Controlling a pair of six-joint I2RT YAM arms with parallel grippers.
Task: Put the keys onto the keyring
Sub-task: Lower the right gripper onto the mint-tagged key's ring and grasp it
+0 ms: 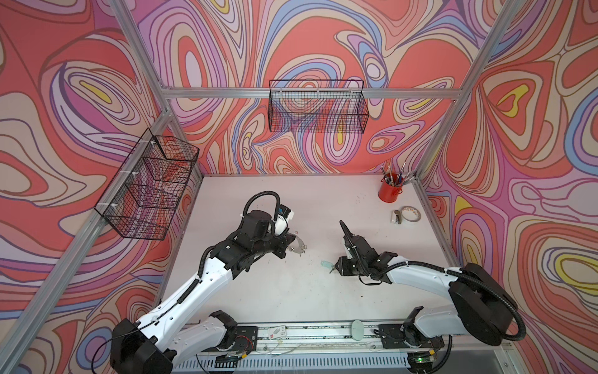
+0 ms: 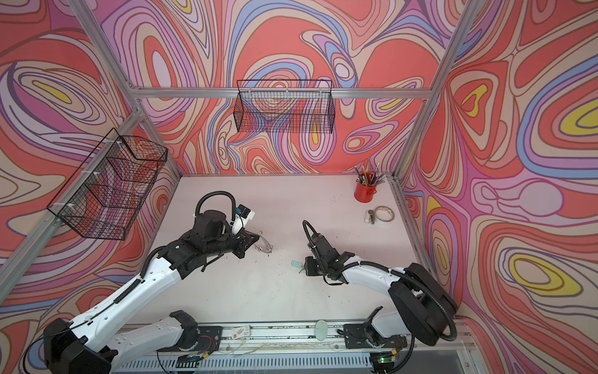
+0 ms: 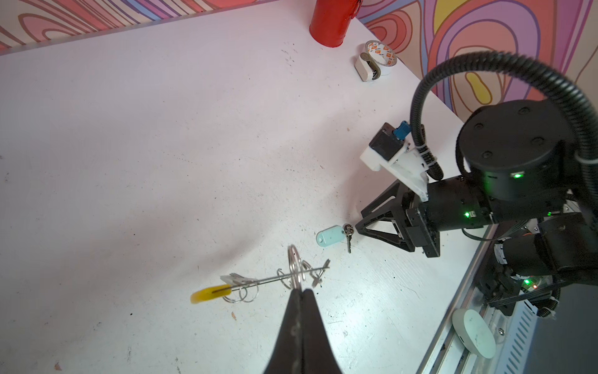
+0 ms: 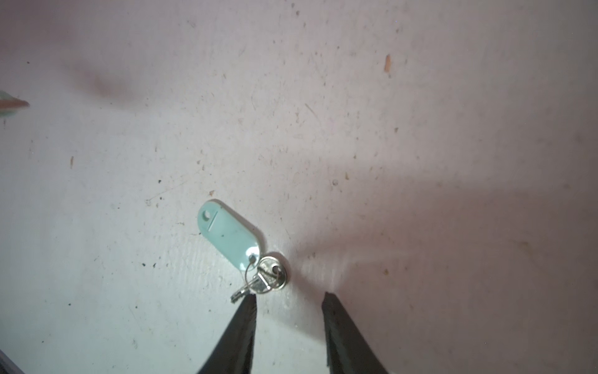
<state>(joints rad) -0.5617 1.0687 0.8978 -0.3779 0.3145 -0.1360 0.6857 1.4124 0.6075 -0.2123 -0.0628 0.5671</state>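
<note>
Keys [image 4: 271, 275] lie on my table [image 4: 420, 97], silver on a pale teal tag [image 4: 229, 233], just beside one finger of my right gripper [image 4: 289, 295], whose jaws are spread. My left gripper [image 3: 299, 291] pinches the keyring [image 3: 293, 262] with its yellow sleeve [image 3: 207, 295]. Farther back I see a tape roll [image 3: 388, 60], then a red cup [image 1: 389, 194] holding pens [image 1: 393, 177].

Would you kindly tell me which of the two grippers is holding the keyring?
The left gripper: its jaws are shut on the keyring. The right gripper has its jaws apart by the keys, gripping nothing.
</note>
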